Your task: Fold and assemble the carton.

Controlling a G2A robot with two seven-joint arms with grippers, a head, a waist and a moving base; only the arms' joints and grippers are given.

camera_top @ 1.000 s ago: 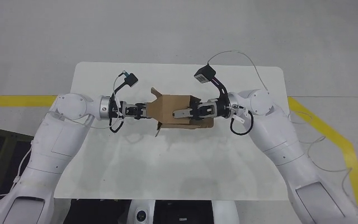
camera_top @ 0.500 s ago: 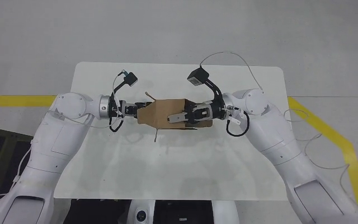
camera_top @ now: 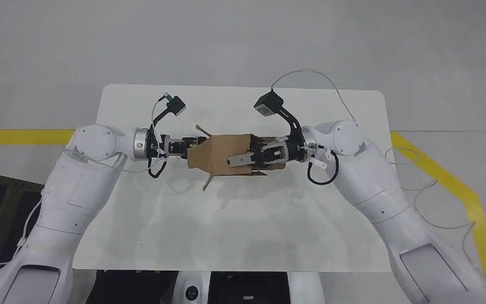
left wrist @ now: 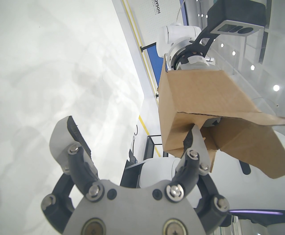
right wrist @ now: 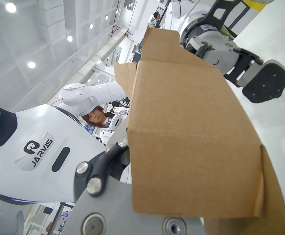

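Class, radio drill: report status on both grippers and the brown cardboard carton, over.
Left gripper open, one fingertip at flap end of brown cardboard carton. Right gripper shut on carton, held off white table. Flaps at that end splayed, unfolded.

The carton (camera_top: 228, 153) is matt brown cardboard. The table (camera_top: 137, 220) is smooth and white. The left gripper (left wrist: 132, 122) has dull metal fingers (left wrist: 58, 135).

1. Wall panel (left wrist: 160, 20): one short line of dark capitals, far beyond the left gripper (left wrist: 131, 124), past the carton (left wrist: 200, 95).
2. Badge (right wrist: 37, 150): round logo and a wordmark in black capitals, close beside the right gripper (camera_top: 243, 158).
3. Wrist tag (left wrist: 196, 59): behind the carton, facing the left gripper; print too small to read.
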